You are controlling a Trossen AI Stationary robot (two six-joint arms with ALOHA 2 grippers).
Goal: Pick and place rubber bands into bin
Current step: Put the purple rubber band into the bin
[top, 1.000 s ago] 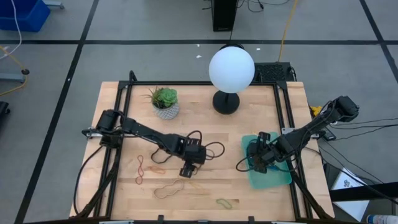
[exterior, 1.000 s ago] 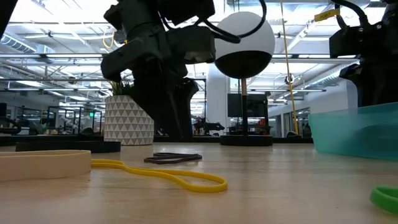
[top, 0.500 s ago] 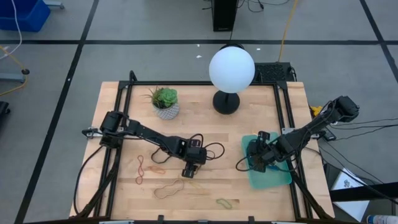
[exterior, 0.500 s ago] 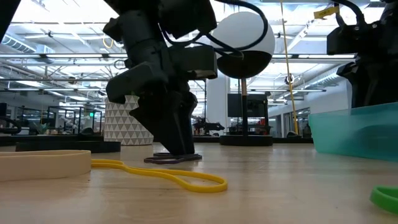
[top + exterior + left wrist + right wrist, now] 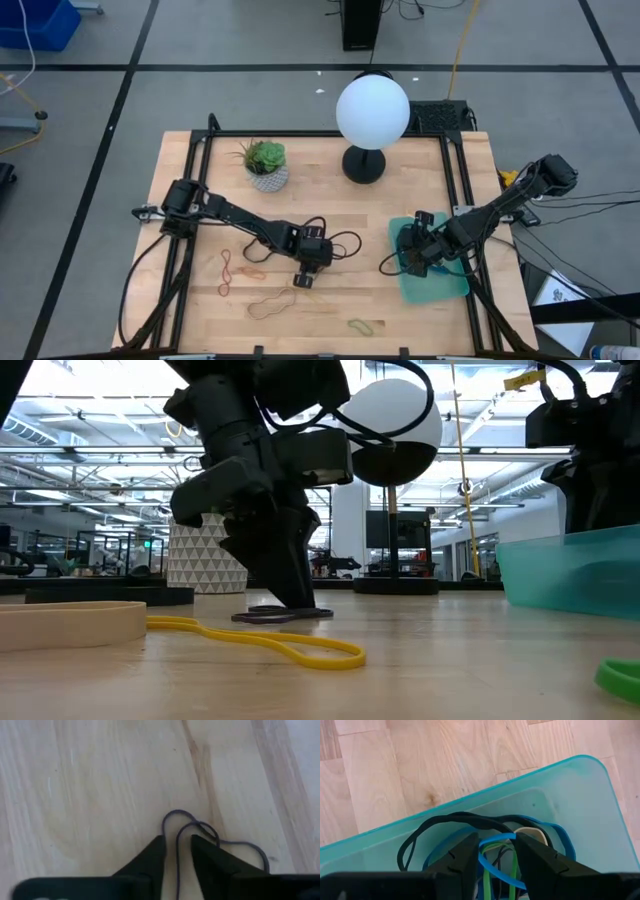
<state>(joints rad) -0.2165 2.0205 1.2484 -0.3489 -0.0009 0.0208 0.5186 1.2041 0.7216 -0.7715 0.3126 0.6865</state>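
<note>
The left wrist view alone shows the left gripper (image 5: pixel 176 851) down on the wooden tabletop (image 5: pixel 100 785), fingers narrowed around a strand of a thin grey rubber band (image 5: pixel 192 827). The high view places this near the tabletop's middle, toward the front edge. The right gripper (image 5: pixel 496 851) hovers, fingers apart, over the translucent teal plastic bin (image 5: pixel 580 785) near the right edge, which holds black, blue and green rubber bands (image 5: pixel 470 822).

Wood table (image 5: pixel 330 210) w/ loose rubber bands (image 5: pixel 272 302), teal bin (image 5: pixel 447 283), plant pot (image 5: pixel 267 179), lamp (image 5: pixel 364 164).
</note>
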